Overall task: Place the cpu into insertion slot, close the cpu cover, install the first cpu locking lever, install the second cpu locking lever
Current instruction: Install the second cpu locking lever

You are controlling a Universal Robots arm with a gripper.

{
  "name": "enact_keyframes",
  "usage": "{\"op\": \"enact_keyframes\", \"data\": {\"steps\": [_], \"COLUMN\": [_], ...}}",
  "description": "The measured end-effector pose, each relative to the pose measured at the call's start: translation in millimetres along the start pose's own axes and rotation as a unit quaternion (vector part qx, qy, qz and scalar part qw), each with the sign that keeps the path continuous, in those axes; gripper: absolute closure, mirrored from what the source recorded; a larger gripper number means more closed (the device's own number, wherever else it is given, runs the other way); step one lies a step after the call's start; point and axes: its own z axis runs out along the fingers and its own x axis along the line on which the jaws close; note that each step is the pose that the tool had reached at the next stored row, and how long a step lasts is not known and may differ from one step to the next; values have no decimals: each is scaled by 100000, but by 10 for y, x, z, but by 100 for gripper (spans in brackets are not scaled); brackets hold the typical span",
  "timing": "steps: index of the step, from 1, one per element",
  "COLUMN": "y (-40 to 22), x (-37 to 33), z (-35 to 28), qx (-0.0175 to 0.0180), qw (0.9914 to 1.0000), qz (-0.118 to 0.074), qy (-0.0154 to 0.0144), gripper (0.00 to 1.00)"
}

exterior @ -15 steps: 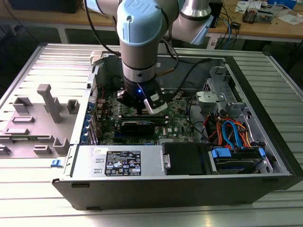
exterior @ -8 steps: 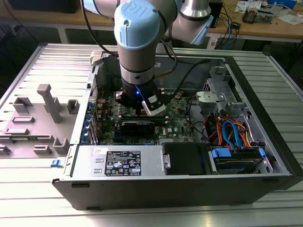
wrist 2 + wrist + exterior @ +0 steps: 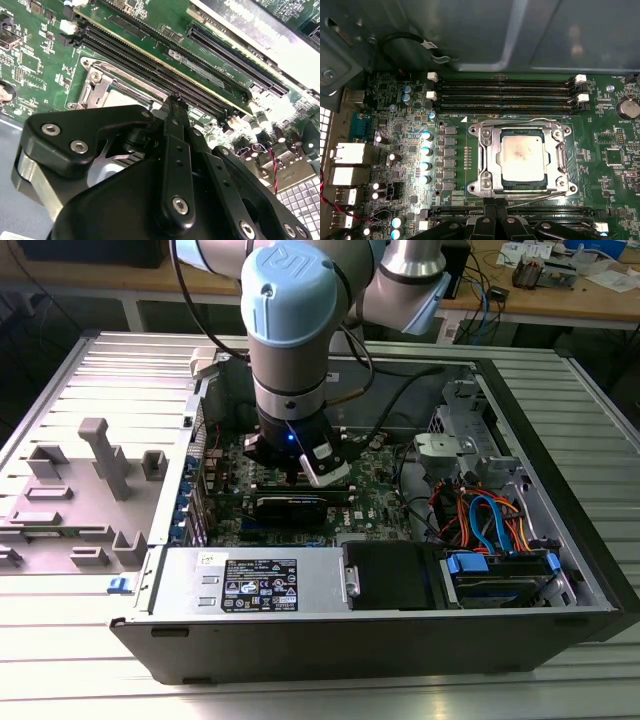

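Note:
In the first wrist view the cpu (image 3: 522, 155) lies flat in the insertion slot (image 3: 476, 131), its silver-grey top showing through the window of the cpu cover (image 3: 555, 165). The cover is down over the chip. Thin wire locking levers (image 3: 520, 120) run along the socket's edges. My gripper (image 3: 496, 220) is shut with nothing in it and hovers just off one side of the socket, over a black memory slot. In the second wrist view the gripper (image 3: 172, 102) points at the memory slots beside the silvery socket frame (image 3: 97, 87). The exterior view has the gripper (image 3: 300, 468) low over the green board (image 3: 375, 490).
Long black memory slots (image 3: 505, 92) flank the socket on two sides. Capacitors (image 3: 425, 150) stand beside it. The open computer case (image 3: 560, 540) walls in the board, with a drive bay and coloured cables (image 3: 490, 520) at the exterior view's right. A grey fixture (image 3: 100, 470) stands at its left.

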Motion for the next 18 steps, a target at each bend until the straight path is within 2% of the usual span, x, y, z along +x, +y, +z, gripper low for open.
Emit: {"op": "enact_keyframes", "data": {"steps": [3,13,18], "y": [3,9,-31], "x": [-2,-4,-3], "z": [-11,-51,-58], "qx": [-153,-144,-142], "qw": [100000,100000,100000], "qz": [9,8,13], "qy": [7,20,25], "gripper": [89,89,89]}}
